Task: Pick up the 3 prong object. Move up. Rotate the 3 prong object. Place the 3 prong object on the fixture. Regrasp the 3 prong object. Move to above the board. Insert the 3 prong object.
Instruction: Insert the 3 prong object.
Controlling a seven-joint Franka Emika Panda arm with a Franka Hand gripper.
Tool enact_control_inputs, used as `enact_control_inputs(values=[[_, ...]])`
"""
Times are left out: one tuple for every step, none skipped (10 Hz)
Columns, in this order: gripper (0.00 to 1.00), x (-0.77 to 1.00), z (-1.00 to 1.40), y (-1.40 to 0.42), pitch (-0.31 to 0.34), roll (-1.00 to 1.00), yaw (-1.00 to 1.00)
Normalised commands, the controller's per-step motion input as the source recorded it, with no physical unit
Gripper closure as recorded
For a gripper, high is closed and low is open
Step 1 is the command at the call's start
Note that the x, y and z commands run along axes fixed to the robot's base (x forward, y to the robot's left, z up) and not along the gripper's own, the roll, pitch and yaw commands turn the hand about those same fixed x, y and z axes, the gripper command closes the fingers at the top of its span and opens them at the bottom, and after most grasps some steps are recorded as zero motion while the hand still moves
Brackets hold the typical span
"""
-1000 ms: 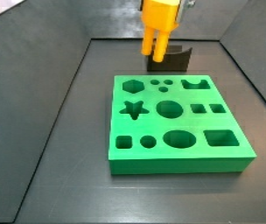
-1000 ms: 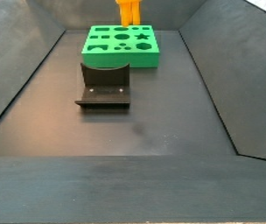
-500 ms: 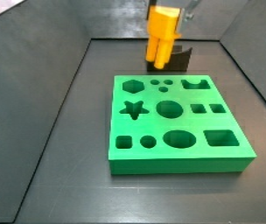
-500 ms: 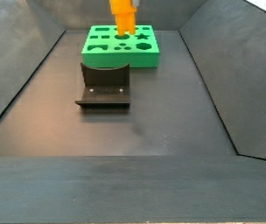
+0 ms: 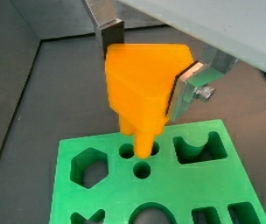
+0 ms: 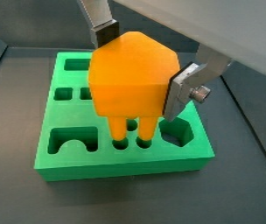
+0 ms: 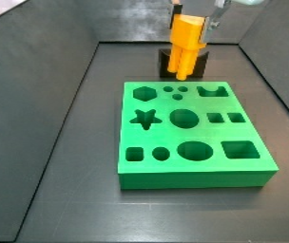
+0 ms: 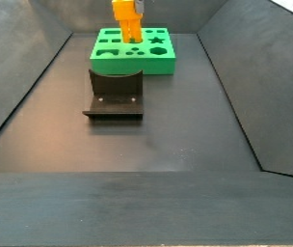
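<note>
The 3 prong object [image 6: 129, 83] is an orange piece with a flat top and stubby prongs hanging down. My gripper [image 6: 143, 66] is shut on it, one silver finger [image 6: 185, 90] on each side. It is held upright in the air over the far end of the green board [image 7: 160, 133], with the prong tips above the small round holes in both wrist views. The side views show the 3 prong object [image 7: 185, 43] [image 8: 127, 19] clear of the board [image 8: 143, 66]. The dark fixture [image 8: 115, 96] stands on the floor beside the board, and the object partly hides the fixture [image 7: 201, 65].
Dark sloping walls close in the floor on all sides. The board [image 5: 223, 179] has star, hexagon, round and square cut-outs. A U-shaped cut-out [image 5: 194, 147] lies next to the small round holes.
The gripper has carried the 3 prong object sideways over the board's far end and a little lower. The object has also turned about its upright axis.
</note>
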Motion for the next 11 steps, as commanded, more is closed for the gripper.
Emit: enact_control_inputs(values=[[1.0,0.0,-0.21,0.0,-0.01,0.04,0.0],[1.0,0.21,-0.32,-0.01,-0.016,0.03,-0.02],[1.0,0.2,-0.39,-0.01,-0.059,0.0,-0.01],[1.0,0.19,-0.39,-0.02,-0.053,0.05,0.0],[1.0,0.16,-0.2,-0.17,-0.02,0.34,0.1],[1.0,0.06,0.0,-0.19,-0.01,0.5,0.34],[1.0,0.0,-0.04,-0.16,-0.043,0.5,0.47],[1.0,-0.03,-0.09,-0.14,-0.067,0.36,0.43],[1.0,-0.19,-0.2,-0.03,-0.11,0.19,0.3],[1.0,-0.14,-0.21,0.0,-0.067,0.0,0.02],[1.0,-0.14,-0.12,0.0,-0.043,0.0,0.0]])
